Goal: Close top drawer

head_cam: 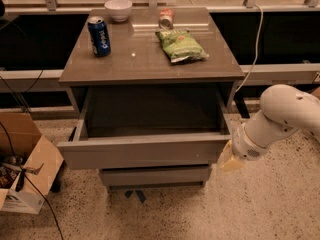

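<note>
Presently, step in hand: the closing push, judged unfinished; the top drawer [142, 151] stands well out of the cabinet, its inside open to view.
Top drawer, place: under the tabletop [145, 66], jutting toward 6 o'clock, above a lower drawer [155, 175] that sits far further in.
End effector: the end effector [228, 159] is low at 4 o'clock of the view, at the 3 o'clock end of the drawer front, touching it or just beside it; whether it is released or clenched I cannot tell.
Arm: a white rounded shell [282, 114] reaching in from 3 o'clock.
Next move, my reading: a steady, straight shove toward 12 o'clock. Pressing at one end rather than the middle may skew the drawer on its runners, so the push likely needs to be even or set nearer the centre.
Drawer front: a flat, handleless, matte grey-brown long rectangle; nothing to hook, so only pressing will serve.
Drawer inside: smooth light grey panels, shadowed toward the back.
Tabletop surface: a glossy grey-brown slab with reflections.
Soda can [99, 36]: at 10 o'clock, a blue hard cylinder, upright.
Bowl [118, 9]: at 11 o'clock, white, round, smooth.
Snack bag [181, 45]: at 1 o'clock, green, crinkly, soft, lying flat.
Floor [260, 204]: speckled stone.
Cardboard box [25, 154]: at 8 o'clock, brown, creased, flaps open.
</note>
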